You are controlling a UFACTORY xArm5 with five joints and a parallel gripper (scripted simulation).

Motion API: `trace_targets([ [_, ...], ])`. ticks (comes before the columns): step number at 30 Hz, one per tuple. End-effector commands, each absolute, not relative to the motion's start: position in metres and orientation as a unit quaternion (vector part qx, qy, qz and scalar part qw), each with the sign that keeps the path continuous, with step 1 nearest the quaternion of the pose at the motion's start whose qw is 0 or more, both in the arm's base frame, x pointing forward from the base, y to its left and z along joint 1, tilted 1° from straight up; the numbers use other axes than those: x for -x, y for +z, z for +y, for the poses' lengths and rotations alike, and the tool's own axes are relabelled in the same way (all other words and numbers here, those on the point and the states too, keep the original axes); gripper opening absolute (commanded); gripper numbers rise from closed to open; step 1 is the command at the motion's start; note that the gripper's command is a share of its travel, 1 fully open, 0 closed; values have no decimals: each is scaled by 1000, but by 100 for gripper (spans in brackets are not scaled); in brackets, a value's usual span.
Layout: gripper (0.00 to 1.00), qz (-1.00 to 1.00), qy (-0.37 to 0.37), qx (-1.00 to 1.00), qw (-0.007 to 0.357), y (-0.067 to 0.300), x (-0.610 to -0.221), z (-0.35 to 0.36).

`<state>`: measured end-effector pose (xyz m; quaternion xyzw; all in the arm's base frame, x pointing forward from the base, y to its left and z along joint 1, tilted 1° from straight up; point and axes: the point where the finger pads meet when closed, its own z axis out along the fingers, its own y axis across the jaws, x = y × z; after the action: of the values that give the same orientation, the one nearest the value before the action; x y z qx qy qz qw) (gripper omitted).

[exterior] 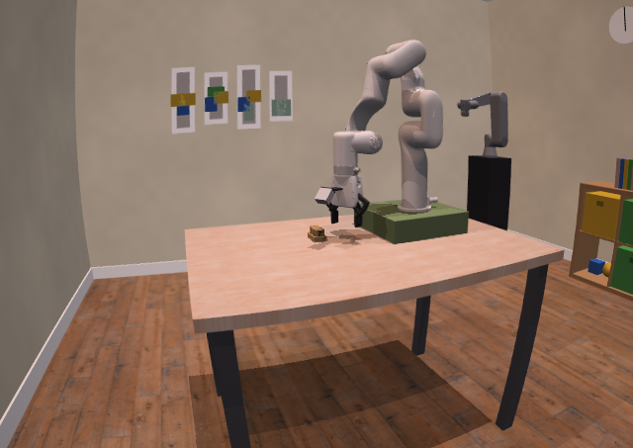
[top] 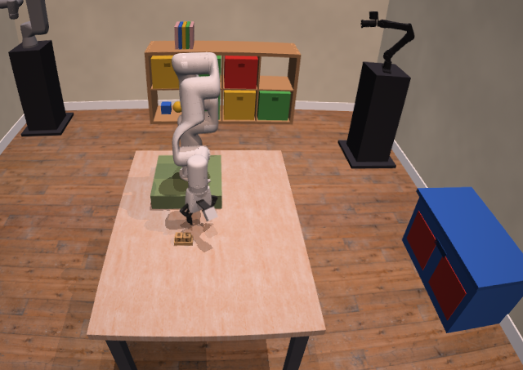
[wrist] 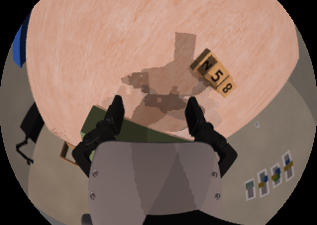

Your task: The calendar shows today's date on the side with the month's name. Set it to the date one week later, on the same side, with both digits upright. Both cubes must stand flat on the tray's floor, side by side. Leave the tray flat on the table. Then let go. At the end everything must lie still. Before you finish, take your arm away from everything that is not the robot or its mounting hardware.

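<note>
The small wooden calendar (top: 183,238) stands on the table, a tray with two digit cubes side by side in it. It also shows in the exterior view (exterior: 316,232). In the wrist view the calendar (wrist: 213,72) lies ahead and to the right, and the cube tops read 5 and 8. My gripper (top: 198,215) hangs a little above the table, behind the calendar and apart from it. It also shows in the exterior view (exterior: 346,217) and in the wrist view (wrist: 157,121). Its fingers are wide open and empty.
The arm stands on a green base block (top: 185,181) at the back of the table. A shelf with coloured bins (top: 222,82), two black pedestals with other arms and a blue cabinet (top: 464,256) stand away from the table.
</note>
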<state>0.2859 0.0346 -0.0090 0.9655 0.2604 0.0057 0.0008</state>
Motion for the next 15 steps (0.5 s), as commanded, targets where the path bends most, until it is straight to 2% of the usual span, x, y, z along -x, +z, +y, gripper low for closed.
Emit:
trace_targets([
  [1,100,282,7,-959,1,-8,-291,31],
  [15,100,321,7,-947,2,-6,-325,3],
])
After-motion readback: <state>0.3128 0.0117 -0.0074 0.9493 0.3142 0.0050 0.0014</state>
